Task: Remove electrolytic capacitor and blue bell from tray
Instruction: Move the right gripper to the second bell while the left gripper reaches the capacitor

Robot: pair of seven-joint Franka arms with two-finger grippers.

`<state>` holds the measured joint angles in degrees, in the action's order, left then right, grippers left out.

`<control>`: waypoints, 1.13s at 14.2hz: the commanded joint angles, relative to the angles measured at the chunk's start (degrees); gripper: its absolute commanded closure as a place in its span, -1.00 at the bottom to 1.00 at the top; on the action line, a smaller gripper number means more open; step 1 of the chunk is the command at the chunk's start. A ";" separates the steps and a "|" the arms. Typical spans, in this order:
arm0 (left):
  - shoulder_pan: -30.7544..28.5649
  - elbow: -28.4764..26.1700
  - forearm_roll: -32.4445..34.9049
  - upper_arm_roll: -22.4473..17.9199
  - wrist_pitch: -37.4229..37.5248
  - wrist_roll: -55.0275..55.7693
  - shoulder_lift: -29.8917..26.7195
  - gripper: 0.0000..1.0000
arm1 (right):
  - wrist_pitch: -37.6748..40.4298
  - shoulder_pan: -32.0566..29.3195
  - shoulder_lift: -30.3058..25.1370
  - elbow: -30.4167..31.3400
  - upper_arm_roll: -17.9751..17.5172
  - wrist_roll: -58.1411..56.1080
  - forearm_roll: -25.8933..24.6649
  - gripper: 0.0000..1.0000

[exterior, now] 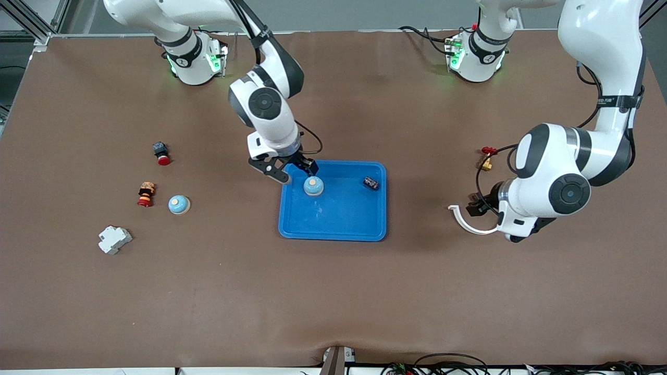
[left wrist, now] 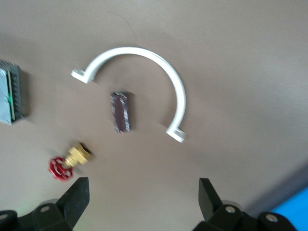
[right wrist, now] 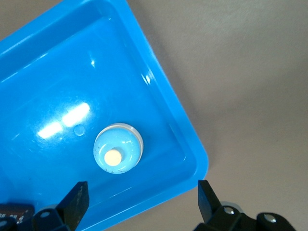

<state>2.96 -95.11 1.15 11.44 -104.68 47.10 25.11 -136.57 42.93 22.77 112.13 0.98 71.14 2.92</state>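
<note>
Front view: tray point(exterior: 333, 229) holds bell point(exterior: 313, 186), capacitor point(exterior: 371, 183).

I see even, bright overhead light on the brown table point(exterior: 333, 291), with soft shadows under both arms. White glare streaks sit on the blue tray point(right wrist: 57, 122) floor in my right wrist view. My left wrist view is slightly blurred, softening the white curved clamp point(left wrist: 179, 91).

Honestly, you won't find much to read here. There's small pale print on the capacitor in the tray, and it's too tiny to make out. Nothing on the blue tray point(exterior: 333, 233) or the parts around it carries any legible label.
</note>
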 commanded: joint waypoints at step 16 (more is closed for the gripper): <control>16.37 7.66 1.58 9.21 -7.54 51.76 6.97 -1.00 | -4.66 2.77 13.88 -10.61 0.77 10.69 -6.09 -1.00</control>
<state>18.23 -88.96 1.20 21.09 -111.12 95.52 30.82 -140.79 45.33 35.59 102.70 1.39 80.11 -1.56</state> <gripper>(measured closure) 0.000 0.000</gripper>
